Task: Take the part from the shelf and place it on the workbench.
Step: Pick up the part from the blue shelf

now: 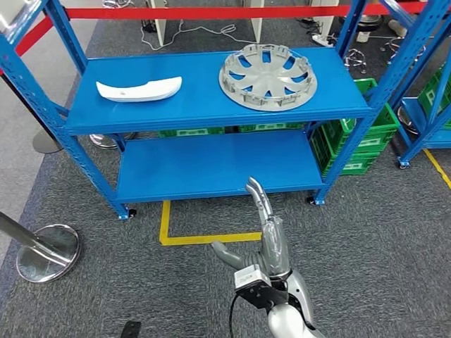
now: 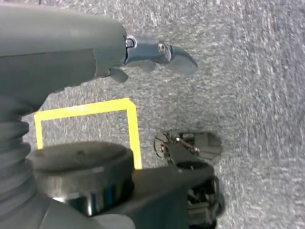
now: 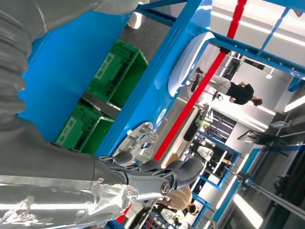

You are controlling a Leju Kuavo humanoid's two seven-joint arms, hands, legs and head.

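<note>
A blue two-level shelf stands ahead of me. On its top level lie a long white curved part at the left and a round silver wheel cover at the right. My right hand is raised in front of the lower level, below the wheel cover, with fingers stretched forward, thumb out and nothing in it. The right wrist view shows its fingers extended toward the shelf, with the white part and the wheel cover beyond. My left hand hangs over the grey carpet, holding nothing.
Green crates sit under and beside the shelf's right end. A second blue rack stands at the right. A stanchion base is on the floor at the left, red barrier tape runs behind, and a yellow floor line lies before the shelf.
</note>
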